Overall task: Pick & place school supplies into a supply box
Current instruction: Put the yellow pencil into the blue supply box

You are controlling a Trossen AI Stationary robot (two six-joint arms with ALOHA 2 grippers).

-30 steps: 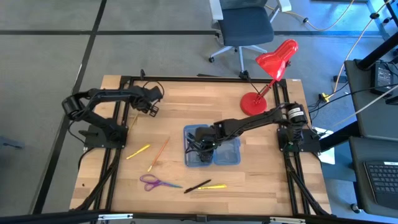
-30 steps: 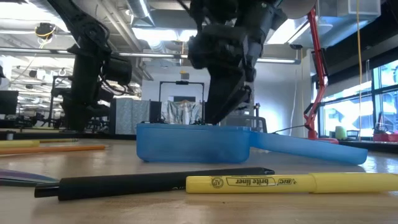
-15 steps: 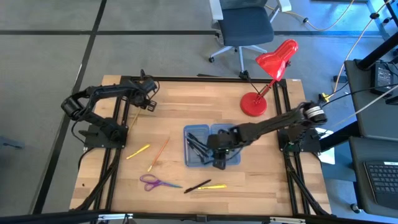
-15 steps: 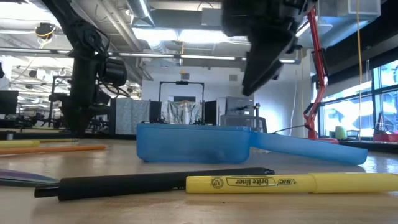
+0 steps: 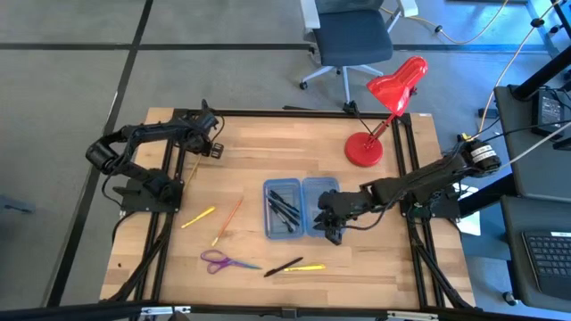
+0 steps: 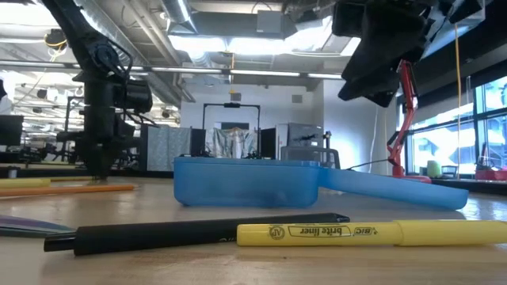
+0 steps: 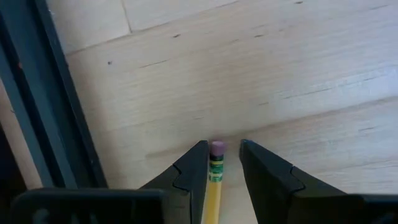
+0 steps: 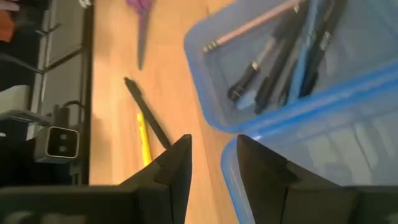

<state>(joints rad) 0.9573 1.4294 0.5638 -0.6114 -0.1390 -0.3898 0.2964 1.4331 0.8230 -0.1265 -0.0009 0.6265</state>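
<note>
Left hand closing; right hand open, empty

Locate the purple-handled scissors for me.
In the high view, the purple-handled scissors lie near the table's front edge, left of the black pen and below the orange pencil.

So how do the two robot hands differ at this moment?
The left hand is closing on a yellow pencil at the table's far left; the right hand holds nothing. The left hand is far from the blue supply box; the right hand hangs at its near right corner, fingers apart. Both hands are dark, with two fingers.
</note>
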